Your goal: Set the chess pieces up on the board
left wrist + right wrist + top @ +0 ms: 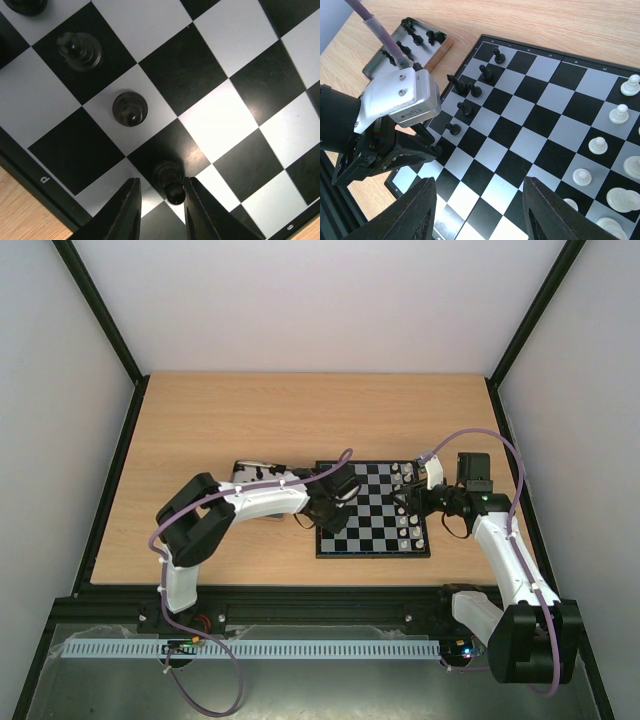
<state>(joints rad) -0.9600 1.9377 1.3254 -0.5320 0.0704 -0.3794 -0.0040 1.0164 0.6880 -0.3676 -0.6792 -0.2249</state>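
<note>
The board point(370, 552) lies in front of both arms. Several black chess pieces point(465, 108) stand in a row along its left side. My left gripper point(161, 181) is low over that edge, jaws a little apart around a black pawn point(170, 180) that stands on a dark square. The right finger point(200, 210) is at the pawn's head and the left finger point(125, 210) is clear of it. In the right wrist view the same pawn point(438, 149) sits at the left gripper's tips. My right gripper point(479, 190) hovers open above the board's right side with nothing in it.
A grey metal tray point(420, 47) with more black pieces lies on the table beyond the board's left edge. White pieces point(597, 145) stand along the right side of the board. Two black pieces point(130, 108) stand just ahead of the left gripper.
</note>
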